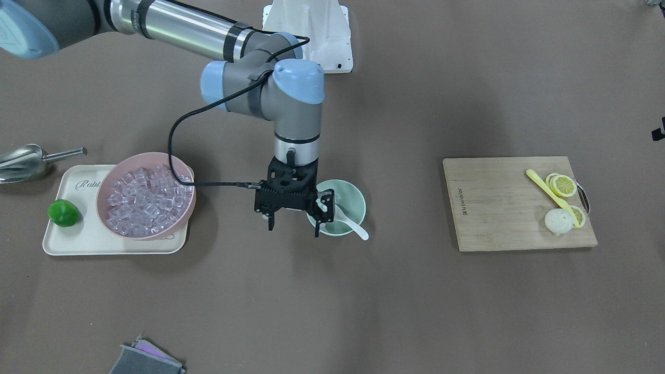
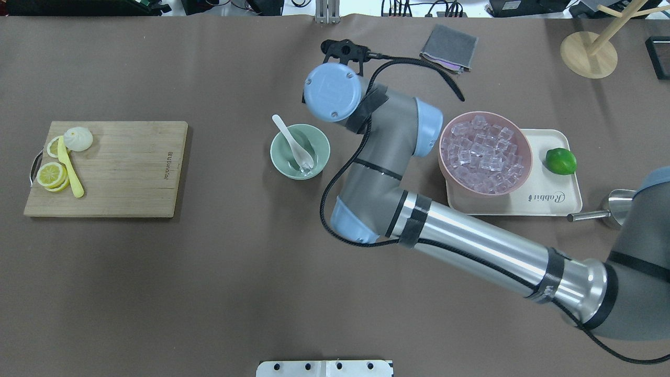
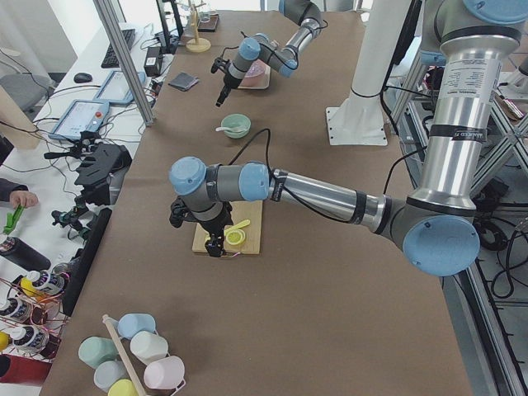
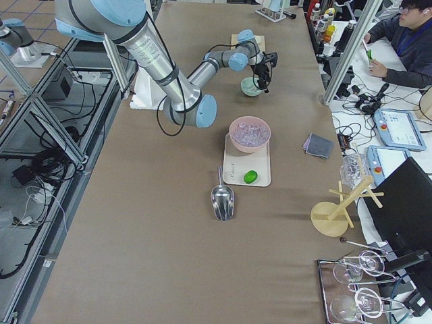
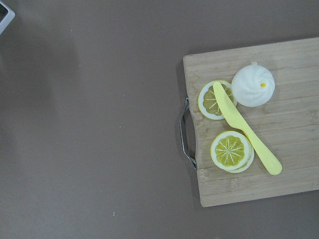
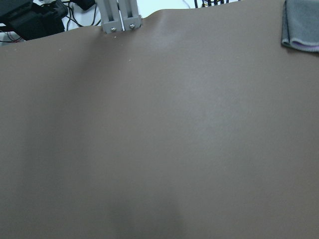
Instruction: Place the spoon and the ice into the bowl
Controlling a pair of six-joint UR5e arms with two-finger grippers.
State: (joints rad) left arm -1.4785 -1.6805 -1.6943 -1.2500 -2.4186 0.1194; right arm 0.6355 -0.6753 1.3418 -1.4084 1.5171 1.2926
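One mint-green bowl [image 2: 280, 157] stands mid-table with bare tabletop around it, the cutting board [image 2: 131, 167] well apart, the pink bowl [image 2: 487, 192] of many cubes near. The one white spoon [image 2: 293, 142] lies in it, handle slanting over the far-left rim. Whether an ice cube touches the scoop, I cannot tell. Just beside, the right gripper [image 1: 293, 224] hovers with fingers spread wide and empty; the left gripper [image 3: 216, 242] stands open too

Spoon [image 2: 293, 144] lies in bowl [image 2: 320, 149], between cutting board [image 2: 120, 173] and tray [image 2: 539, 141]

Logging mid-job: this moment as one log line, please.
right gripper open, empty, near bowl | spoon in bowl | ice heaped in pink bowl | left gripper open, empty
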